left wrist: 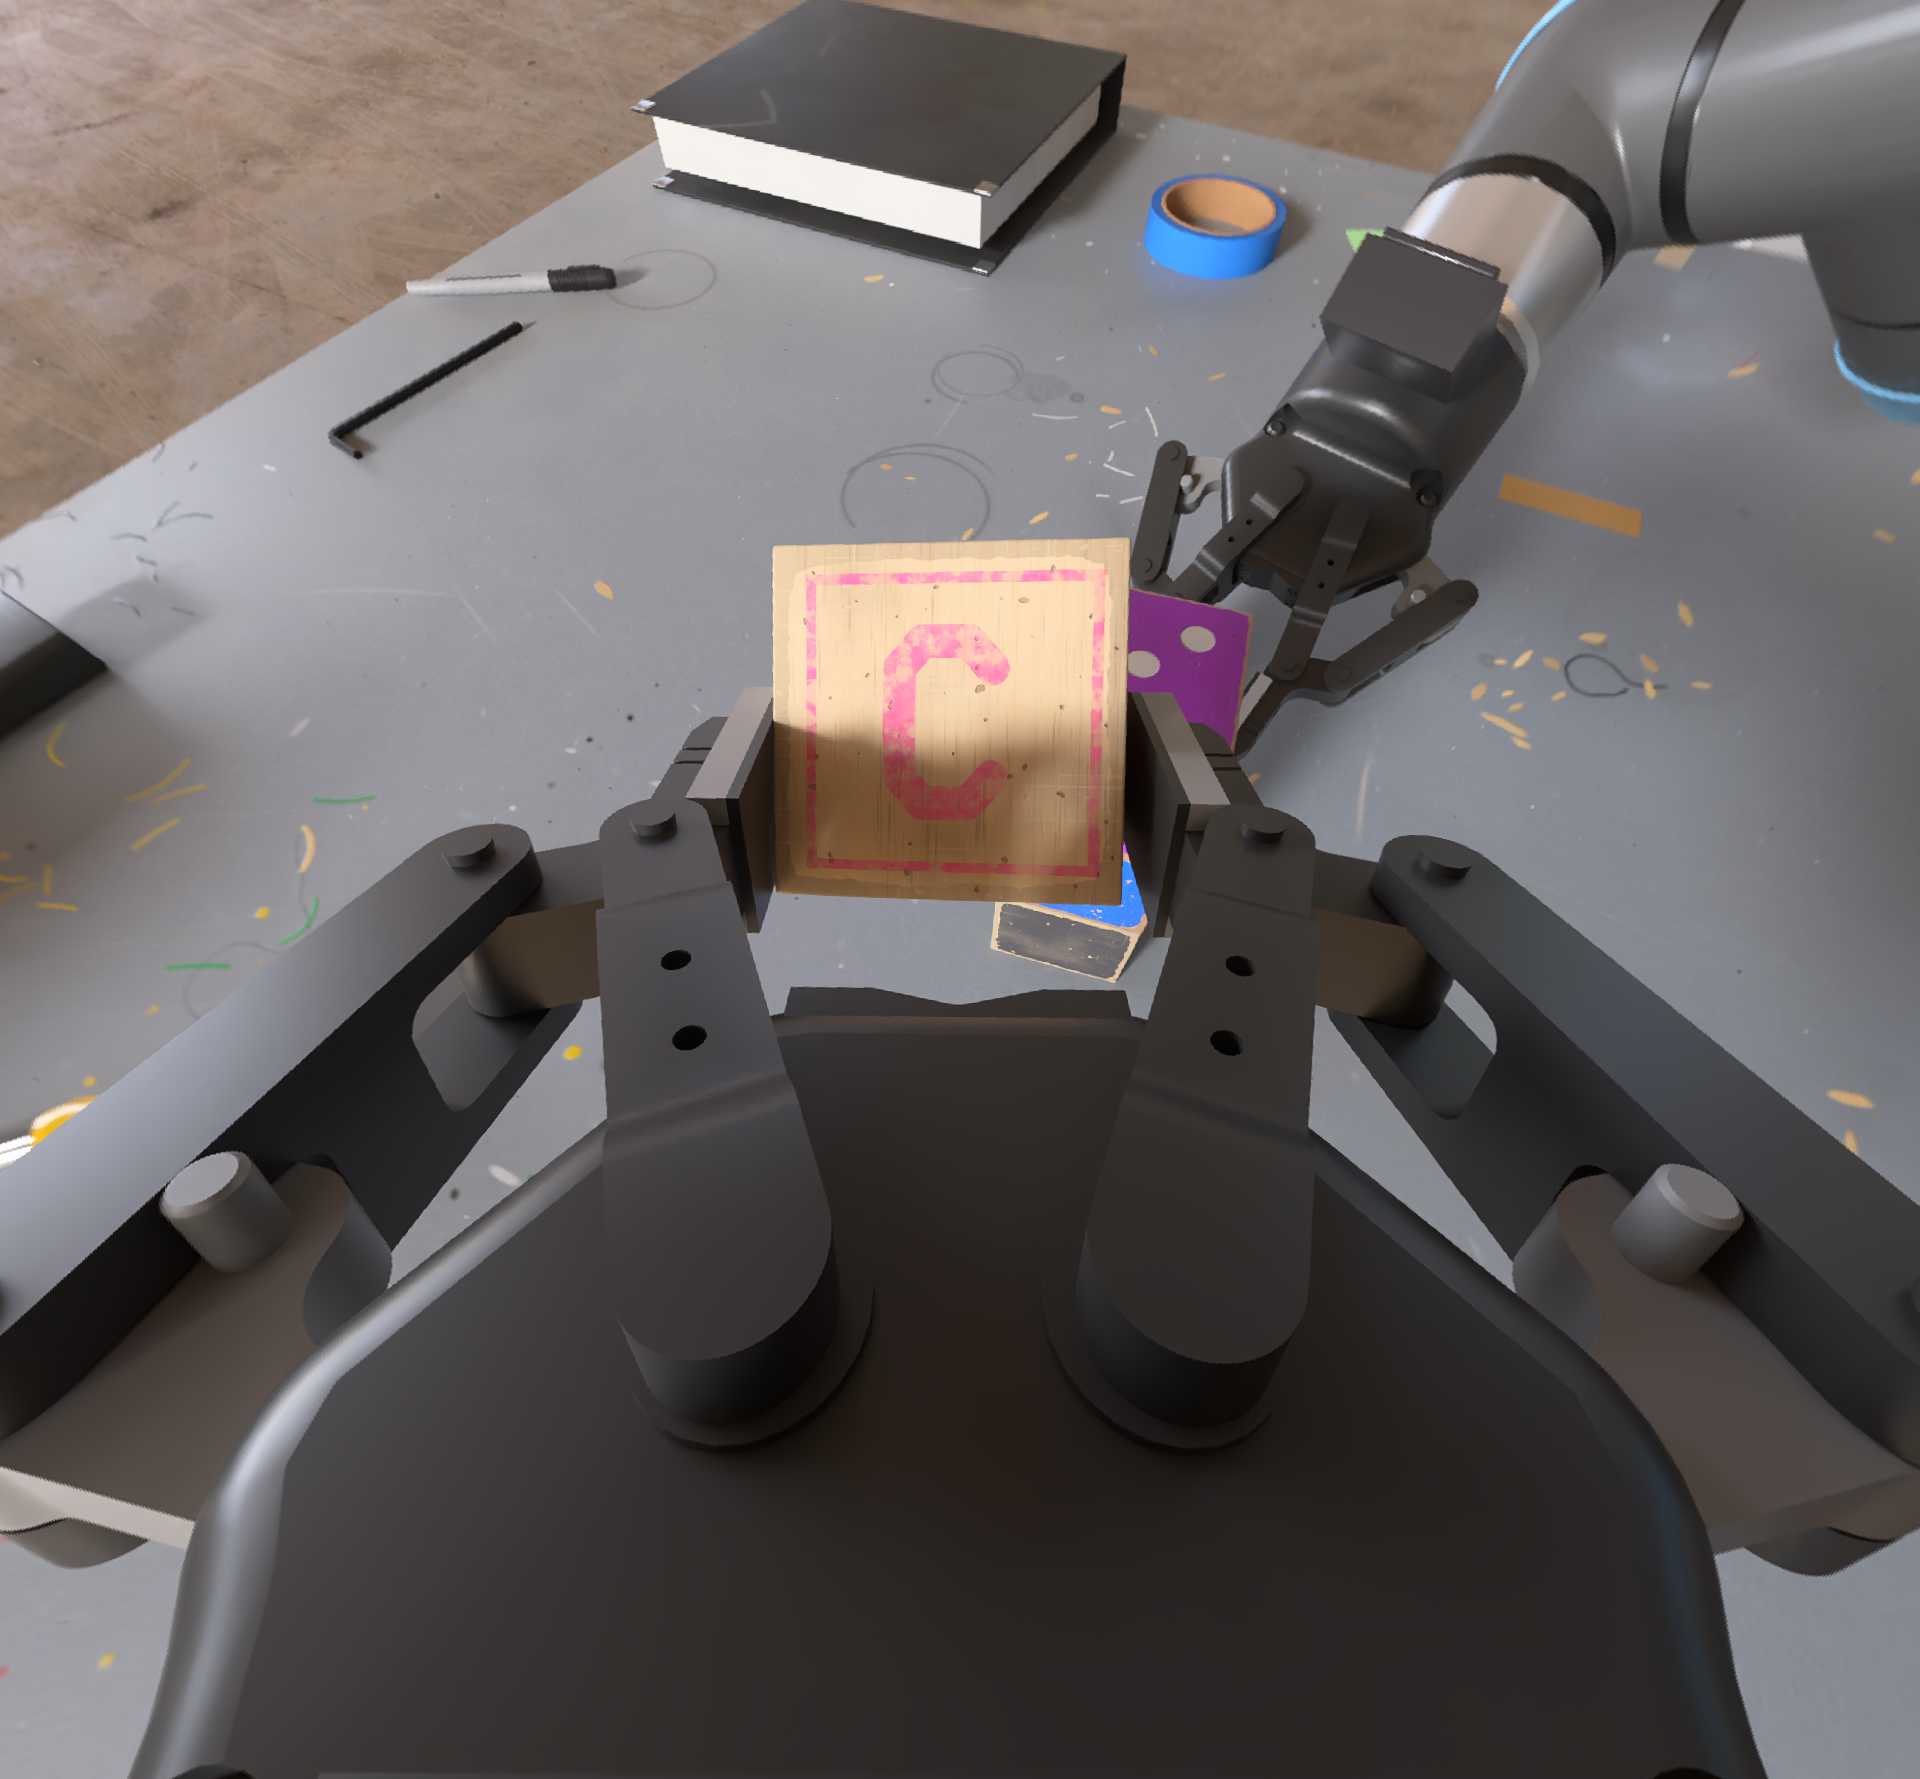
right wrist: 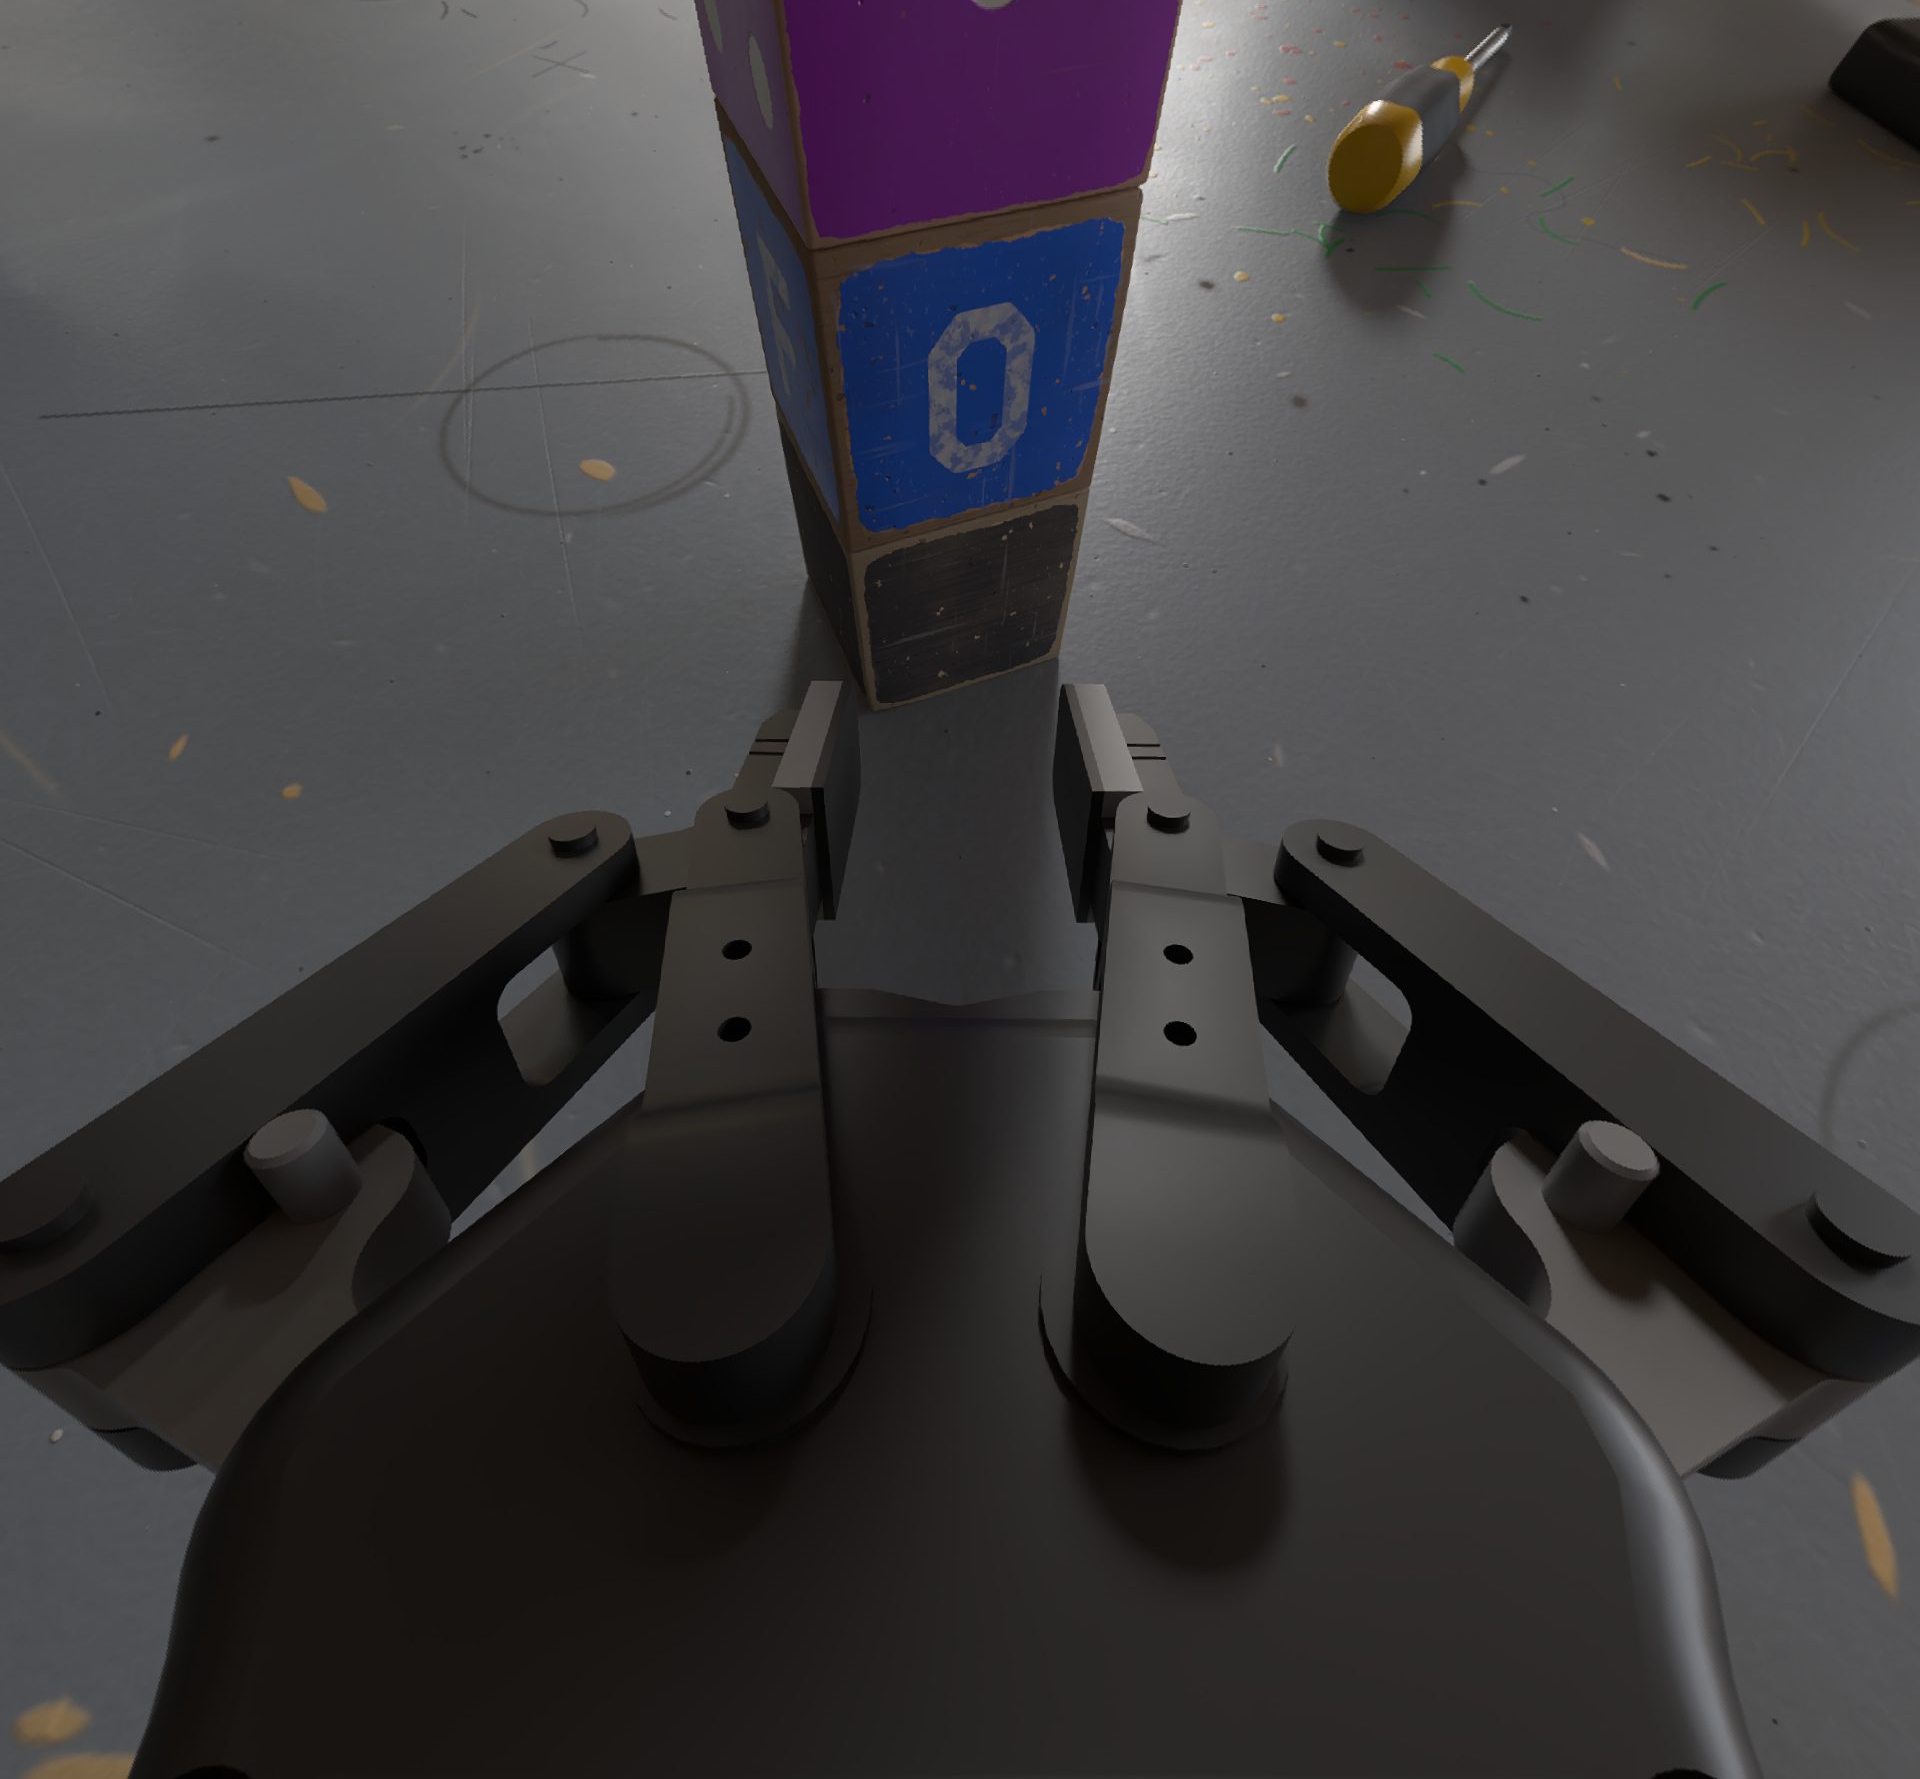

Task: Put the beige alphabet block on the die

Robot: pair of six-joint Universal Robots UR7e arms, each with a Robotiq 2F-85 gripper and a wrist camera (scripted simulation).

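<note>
My left gripper (left wrist: pixel 948 773) is shut on the beige alphabet block (left wrist: pixel 951 721), which has a pink letter and frame, and holds it in the air in front of a stack. The purple die (left wrist: pixel 1190 659) with white dots tops that stack; it also shows in the right wrist view (right wrist: pixel 977 56), sitting on a blue block (right wrist: pixel 977 379) that sits on a black block (right wrist: pixel 966 597). My right gripper (right wrist: pixel 948 753) is open and empty, low beside the stack's base; it also shows in the left wrist view (left wrist: pixel 1268 607), right behind the die.
On the grey table (left wrist: pixel 623 586) lie a black book (left wrist: pixel 883 119), a blue tape roll (left wrist: pixel 1214 225), a marker (left wrist: pixel 514 281) and a black hex key (left wrist: pixel 426 389). A yellow-handled screwdriver (right wrist: pixel 1403 129) lies right of the stack. The table edge runs along the far left.
</note>
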